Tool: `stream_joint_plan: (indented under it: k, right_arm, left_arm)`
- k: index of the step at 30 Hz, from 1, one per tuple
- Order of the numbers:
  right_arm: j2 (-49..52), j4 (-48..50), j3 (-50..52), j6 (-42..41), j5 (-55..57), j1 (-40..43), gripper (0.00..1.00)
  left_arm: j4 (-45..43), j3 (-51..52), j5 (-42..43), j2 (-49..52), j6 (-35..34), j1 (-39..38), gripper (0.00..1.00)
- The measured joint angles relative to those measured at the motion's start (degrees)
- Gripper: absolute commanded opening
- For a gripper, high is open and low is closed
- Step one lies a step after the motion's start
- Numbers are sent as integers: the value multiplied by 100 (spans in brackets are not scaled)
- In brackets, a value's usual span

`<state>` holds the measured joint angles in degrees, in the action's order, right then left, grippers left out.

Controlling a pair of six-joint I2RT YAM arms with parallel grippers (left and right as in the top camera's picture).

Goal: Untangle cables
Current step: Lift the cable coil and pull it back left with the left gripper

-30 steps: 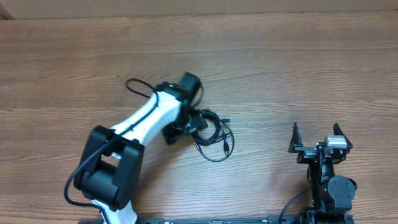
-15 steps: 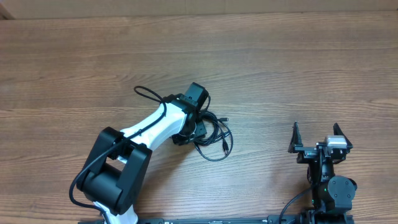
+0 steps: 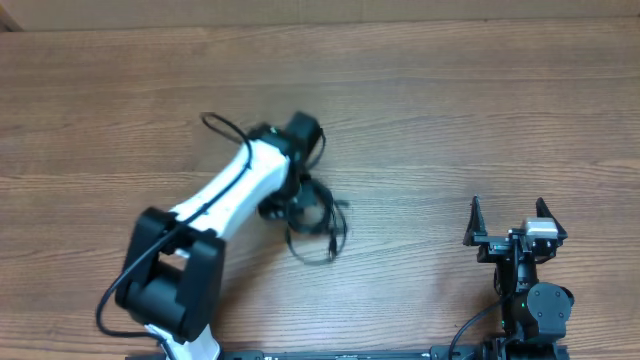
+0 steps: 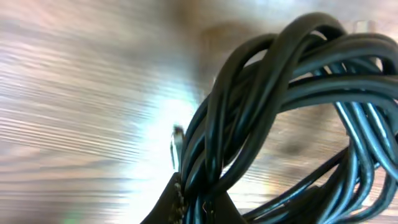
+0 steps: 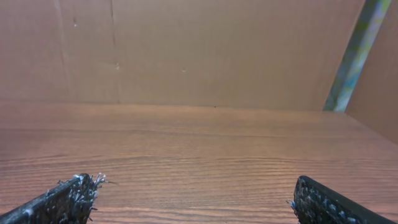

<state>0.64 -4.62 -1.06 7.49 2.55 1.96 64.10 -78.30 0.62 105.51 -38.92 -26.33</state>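
- Left tool (image 4: 195,203) clamped on the knotted black cables (image 3: 318,228).
- Right tool (image 3: 508,222) stands apart, empty.
- Advised: lift gently off the table (image 3: 450,100), so loops loosen rather than tighten.

A robotics lab is indicated: a wood-grain desk (image 3: 450,110) is closed off at its far edge by plain brown board (image 5: 217,50), and a white-and-black robot arm (image 3: 225,200) and a black robot arm (image 3: 525,290) are mounted at its near edge.
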Motion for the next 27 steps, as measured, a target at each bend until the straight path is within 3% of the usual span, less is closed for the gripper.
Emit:
stream_joint_plan:
  k: [6,13,20,27]
  right_arm:
    - [0,0,0,2,2,0,100]
    - [0,0,0,2,0,0,100]
    - [0,42,0,0,-72,0,100]
    - [0,85,0,-2,-1360,0,100]
  left_arm:
    - [562,-1169,-343,-1064,63,44,4]
    - [1563,-1322,-695,-2374,173,44,4]
    - [2339,-1322,-868,-2739,-48,46,4]
    - [2332,-933,-179,-2741,-142,42,4]
